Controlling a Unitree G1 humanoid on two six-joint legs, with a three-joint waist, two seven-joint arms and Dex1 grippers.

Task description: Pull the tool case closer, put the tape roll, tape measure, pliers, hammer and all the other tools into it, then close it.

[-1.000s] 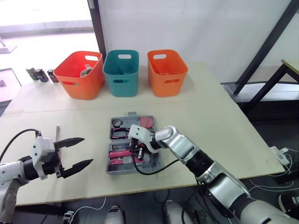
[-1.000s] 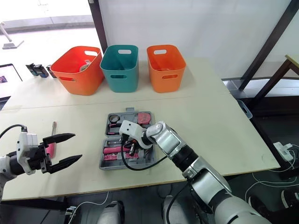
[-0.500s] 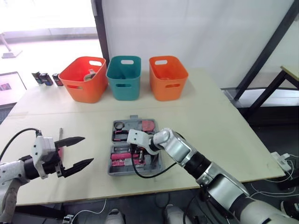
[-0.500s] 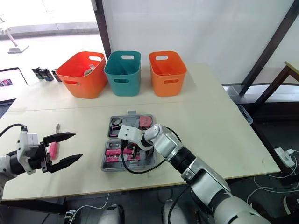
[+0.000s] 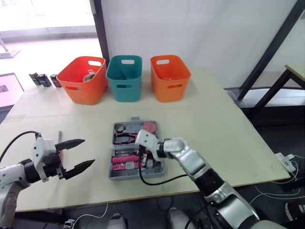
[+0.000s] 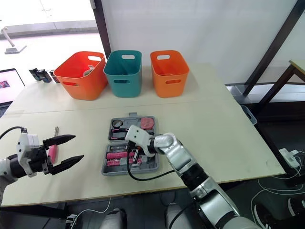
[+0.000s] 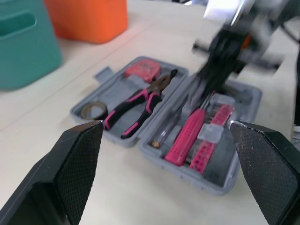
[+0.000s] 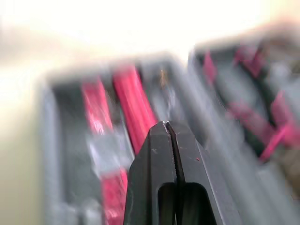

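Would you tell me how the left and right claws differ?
The left claw is open; the right claw is shut. The left claw hovers over the table beside the case; the right claw is over the open case. Both are black and empty.
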